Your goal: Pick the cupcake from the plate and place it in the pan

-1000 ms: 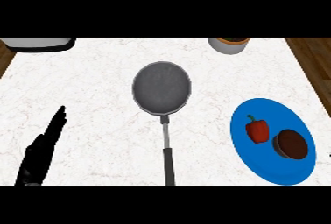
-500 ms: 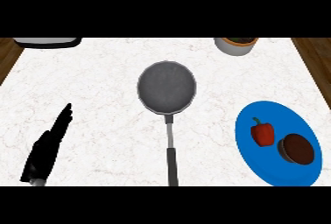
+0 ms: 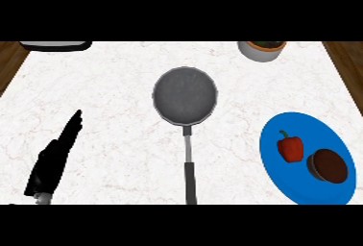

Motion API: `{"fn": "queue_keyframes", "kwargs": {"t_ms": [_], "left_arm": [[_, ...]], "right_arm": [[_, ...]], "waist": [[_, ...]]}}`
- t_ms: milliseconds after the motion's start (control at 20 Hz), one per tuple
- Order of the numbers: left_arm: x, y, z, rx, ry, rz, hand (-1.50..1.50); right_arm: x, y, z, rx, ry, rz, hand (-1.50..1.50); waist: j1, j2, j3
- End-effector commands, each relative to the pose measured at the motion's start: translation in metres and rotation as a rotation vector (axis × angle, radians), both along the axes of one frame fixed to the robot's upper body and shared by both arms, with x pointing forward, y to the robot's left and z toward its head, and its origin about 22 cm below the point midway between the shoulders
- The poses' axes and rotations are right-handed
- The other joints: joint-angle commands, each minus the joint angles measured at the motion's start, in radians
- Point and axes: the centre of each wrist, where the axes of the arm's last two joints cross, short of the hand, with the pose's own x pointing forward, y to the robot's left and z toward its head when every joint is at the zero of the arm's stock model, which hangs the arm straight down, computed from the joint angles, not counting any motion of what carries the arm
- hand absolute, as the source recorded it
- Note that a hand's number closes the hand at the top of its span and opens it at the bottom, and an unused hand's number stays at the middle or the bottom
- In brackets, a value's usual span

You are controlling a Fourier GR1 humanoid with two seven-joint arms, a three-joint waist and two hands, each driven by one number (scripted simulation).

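Since the earlier frames, everything has slid slightly rightward and nearer in the head view, while the black left hand (image 3: 54, 161) has shifted rightward and a little farther up the view, still at the near left, fingers straight and released, holding nothing. No right hand shows. On the blue round plate (image 3: 284, 180) at the near right sits the brown round cupcake (image 3: 330, 166), just beside a red bell pepper (image 3: 290, 147). At centre lies the grey round metal pan (image 3: 185, 95), its handle pointing toward the near edge. Judging by this, the pick has not begun; the next move calls for a hand to reach the cupcake without knocking the pepper. Beneath is a white marbled table (image 3: 113, 115), with wooden floor at the far corners.
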Motion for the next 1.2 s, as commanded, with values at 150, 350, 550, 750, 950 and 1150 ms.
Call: {"fn": "queue_keyframes", "kwargs": {"t_ms": [150, 350, 550, 750, 950, 1150], "left_arm": [[-0.005, -0.004, -0.005, 0.003, -0.011, 0.012, 0.00], [-0.010, -0.008, -0.001, 0.012, -0.003, -0.003, 0.00], [-0.015, 0.009, -0.001, 0.010, 0.002, 0.010, 0.00], [-0.008, -0.010, -0.001, 0.016, -0.002, -0.004, 0.00], [-0.019, -0.005, -0.012, 0.018, -0.005, -0.001, 0.00], [-0.007, -0.006, -0.012, 0.008, 0.010, 0.015, 0.00]], "right_arm": [[0.035, 0.023, -0.003, -0.020, 0.137, 0.071, -1.50], [0.050, 0.041, -0.013, -0.066, 0.284, 0.118, -1.50], [0.053, 0.042, -0.025, -0.071, 0.391, 0.129, -1.50], [0.069, 0.055, -0.020, -0.083, 0.413, 0.146, -1.50], [0.062, 0.047, -0.032, -0.061, 0.433, 0.167, -1.50], [0.066, 0.074, -0.033, -0.113, 0.480, 0.174, -1.50]], "waist": [[0.001, 0.000, 0.001], [0.009, 0.000, 0.001], [0.006, -0.001, 0.000], [0.006, 0.000, 0.001], [-0.001, -0.001, 0.001], [-0.003, -0.001, 0.000]]}}
